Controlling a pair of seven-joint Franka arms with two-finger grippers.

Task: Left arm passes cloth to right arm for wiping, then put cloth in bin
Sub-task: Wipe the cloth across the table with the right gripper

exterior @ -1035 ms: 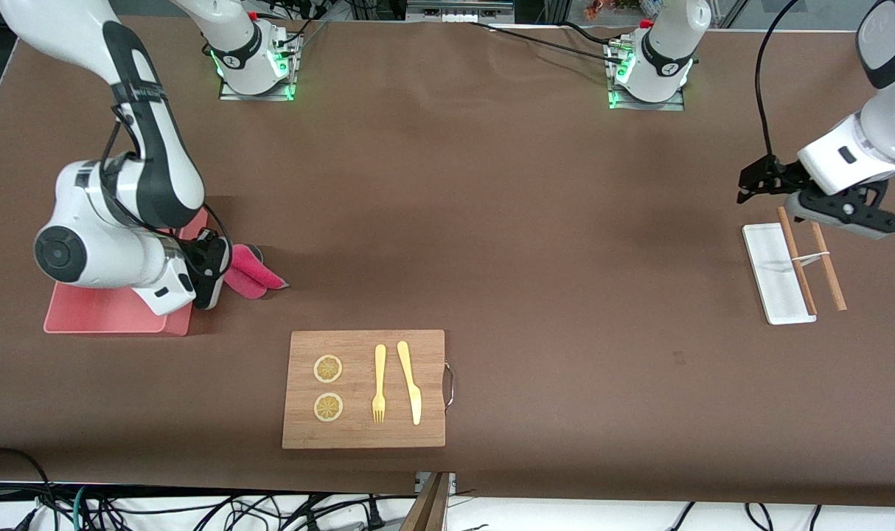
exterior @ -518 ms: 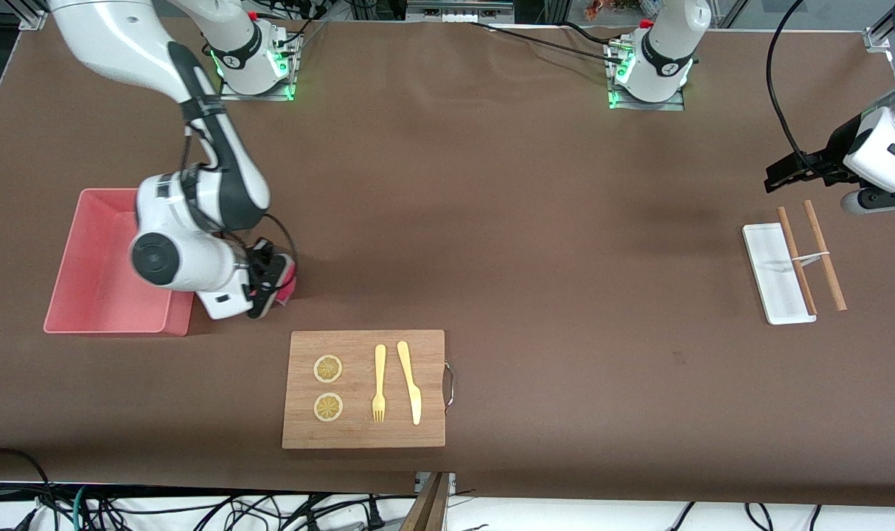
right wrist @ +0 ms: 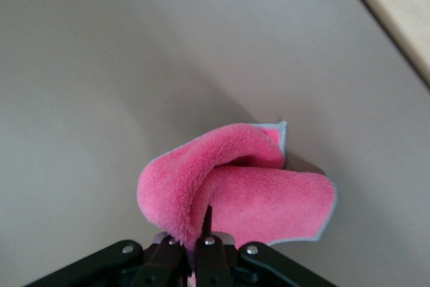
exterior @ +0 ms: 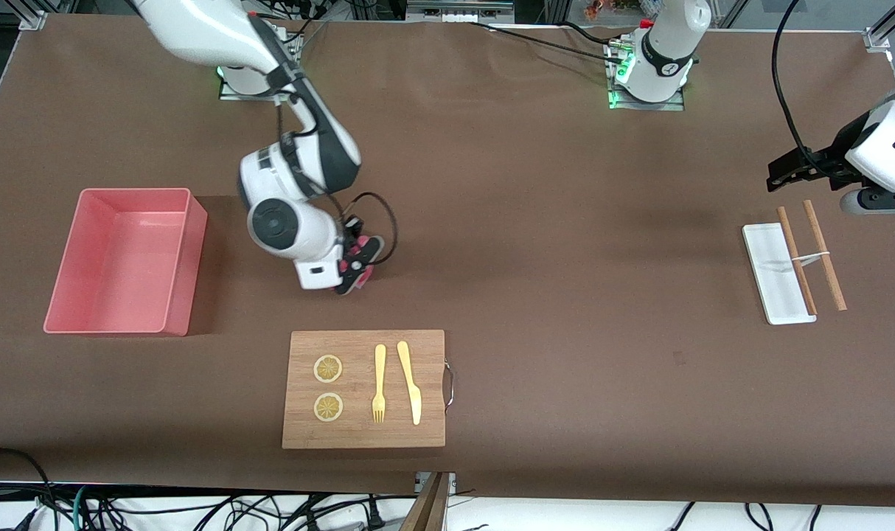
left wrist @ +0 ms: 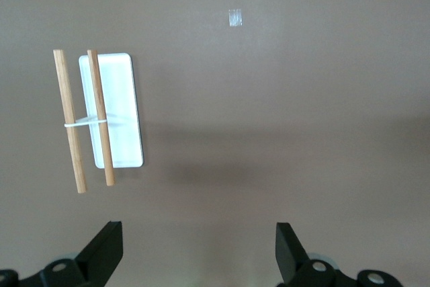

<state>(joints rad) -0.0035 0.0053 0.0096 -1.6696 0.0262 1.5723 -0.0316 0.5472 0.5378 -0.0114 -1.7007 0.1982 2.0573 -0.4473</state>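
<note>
A: And there was the right gripper [exterior: 359, 267], fingers pinched tight on the cloth [right wrist: 235, 186]! The pink fabric bunched and folded under the jaws, a thin grey edge showing at one corner.

B: Where did the right arm [exterior: 300, 184] have it?

A: Low over bare brown table [exterior: 536, 243]. The wooden board [exterior: 364, 389] lay just off the gripper, nearer the front camera, with two lemon slices [exterior: 328, 369], a fork [exterior: 379, 383] and a knife [exterior: 410, 381] on it.

B: And the bin [exterior: 182, 265]?

A: Well apart from the claw, out at the right arm's end of the table, and the cloth was nowhere in it.

B: The other arm?

A: The left arm [exterior: 886, 144] waited at its own end, left gripper [left wrist: 199, 250] spread wide and holding nothing, hovering near the white tray [left wrist: 119, 109]. Two wooden sticks [left wrist: 84, 120], tied with a white band, lay partly across that tray.
</note>
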